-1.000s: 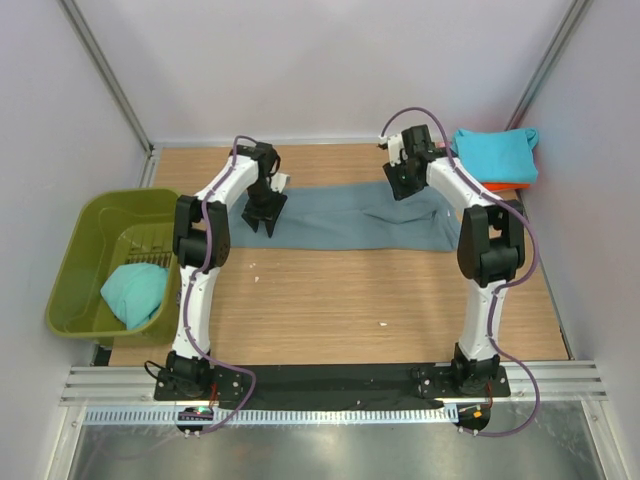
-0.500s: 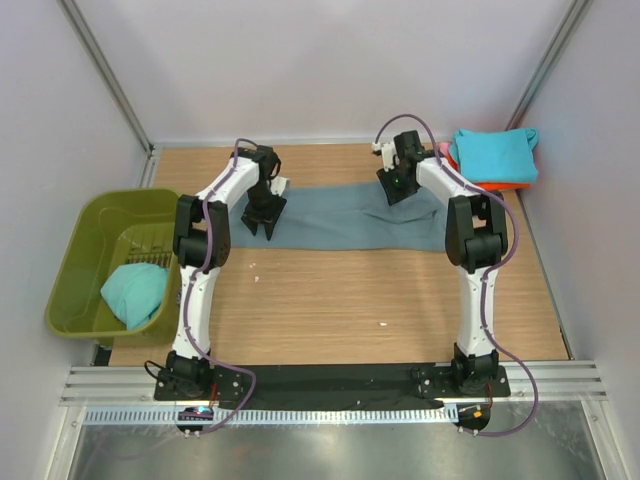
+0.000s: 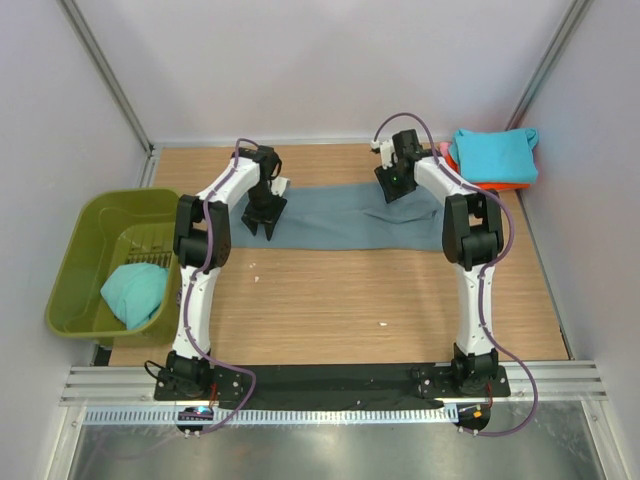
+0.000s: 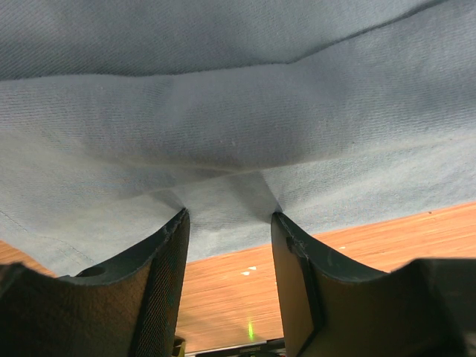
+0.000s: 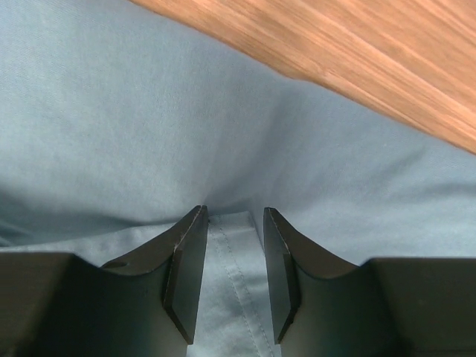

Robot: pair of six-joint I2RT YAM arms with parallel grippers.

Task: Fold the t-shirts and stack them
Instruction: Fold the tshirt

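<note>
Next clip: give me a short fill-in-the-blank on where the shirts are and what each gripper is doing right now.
1. The crumpled turquoise t-shirt lies inside the olive-green ____.
2. Both the left gripper and the right gripper have their fingers on the ____ t-shirt spread across the table.
3. In the far right corner, a folded turquoise t-shirt rests on top of an ____ one.

Missing words: tub; blue-grey; orange

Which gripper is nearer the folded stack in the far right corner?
Right. The right gripper sits on the grey shirt just left of the stack; the left gripper is across the table.
</note>
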